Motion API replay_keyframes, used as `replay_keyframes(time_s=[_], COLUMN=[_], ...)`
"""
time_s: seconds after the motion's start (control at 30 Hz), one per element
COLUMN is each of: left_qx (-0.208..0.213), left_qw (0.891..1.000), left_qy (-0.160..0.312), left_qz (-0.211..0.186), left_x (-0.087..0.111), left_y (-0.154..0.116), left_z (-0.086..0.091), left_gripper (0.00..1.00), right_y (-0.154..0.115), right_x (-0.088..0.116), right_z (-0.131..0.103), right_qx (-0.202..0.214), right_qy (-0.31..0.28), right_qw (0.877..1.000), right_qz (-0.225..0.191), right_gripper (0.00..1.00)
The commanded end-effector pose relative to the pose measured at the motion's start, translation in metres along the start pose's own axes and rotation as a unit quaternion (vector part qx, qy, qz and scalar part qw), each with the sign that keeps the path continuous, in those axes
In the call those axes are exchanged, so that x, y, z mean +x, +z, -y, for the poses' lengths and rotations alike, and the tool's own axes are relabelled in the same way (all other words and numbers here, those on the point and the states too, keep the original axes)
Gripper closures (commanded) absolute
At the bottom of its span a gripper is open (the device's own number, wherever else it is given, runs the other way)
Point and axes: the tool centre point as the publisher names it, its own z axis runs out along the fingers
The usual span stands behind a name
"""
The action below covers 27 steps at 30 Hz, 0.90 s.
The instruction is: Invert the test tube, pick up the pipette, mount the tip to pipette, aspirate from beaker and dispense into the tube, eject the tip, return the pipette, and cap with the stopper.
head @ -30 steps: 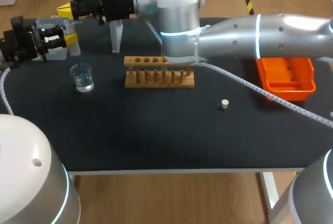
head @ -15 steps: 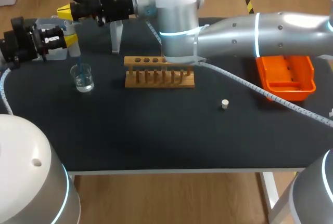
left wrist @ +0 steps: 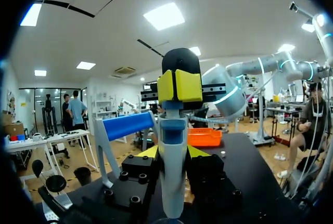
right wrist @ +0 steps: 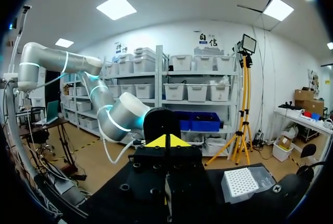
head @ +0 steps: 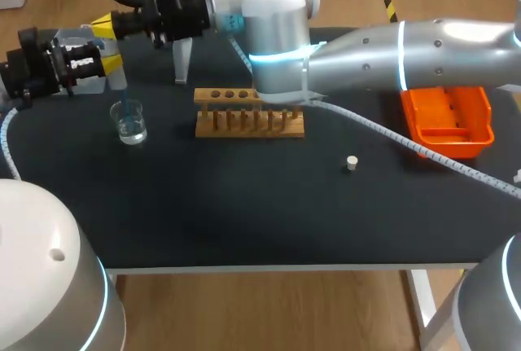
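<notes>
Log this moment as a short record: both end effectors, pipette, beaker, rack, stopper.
left end effector: shut on the pipette, held upright
right end effector: shut, at the pipette's top
beaker: clear liquid inside, under the pipette, beside the wooden rack
stopper: loose on the table, apart from the rack

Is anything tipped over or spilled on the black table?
Nothing stands out. The clear glass beaker stands upright with no puddle around it, the wooden test tube rack sits straight, and the small pale stopper just lies alone on the black table.
</notes>
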Motion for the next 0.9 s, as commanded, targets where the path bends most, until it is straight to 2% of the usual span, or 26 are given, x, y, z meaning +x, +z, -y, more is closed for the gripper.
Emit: replay_keyframes(time_s=[0.03, 0.3, 0.7, 0.83, 0.87, 0.9], left_qx=[0.001, 0.001, 0.001, 0.001, 0.001, 0.001], left_qw=[1.0, 1.0, 1.0, 1.0, 1.0, 1.0], left_qy=[0.001, 0.001, 0.001, 0.001, 0.001, 0.001], left_qz=[-0.001, -0.001, -0.001, -0.001, -0.001, -0.001], left_x=[-0.001, -0.001, -0.001, -0.001, -0.001, -0.001], left_y=[-0.001, -0.001, -0.001, -0.001, -0.001, -0.001], left_z=[0.004, 0.004, 0.004, 0.004, 0.004, 0.004], left_gripper=[1.0, 1.0, 1.0, 1.0, 1.0, 1.0], right_y=[0.001, 0.001, -0.008, -0.017, -0.02, -0.024], right_x=[-0.001, -0.001, 0.006, 0.011, 0.013, 0.014], right_z=[0.01, 0.012, -0.047, -0.06, -0.062, -0.064], right_qx=[0.002, 0.005, -0.024, -0.028, -0.027, -0.025], right_qy=[0.002, 0.003, -0.044, -0.056, -0.059, -0.063], right_qw=[1.0, 1.0, 0.999, 0.998, 0.998, 0.998], right_qz=[0.001, 0.004, 0.003, 0.005, 0.005, 0.006], right_gripper=[1.0, 1.0, 1.0, 1.0, 0.94, 0.81])
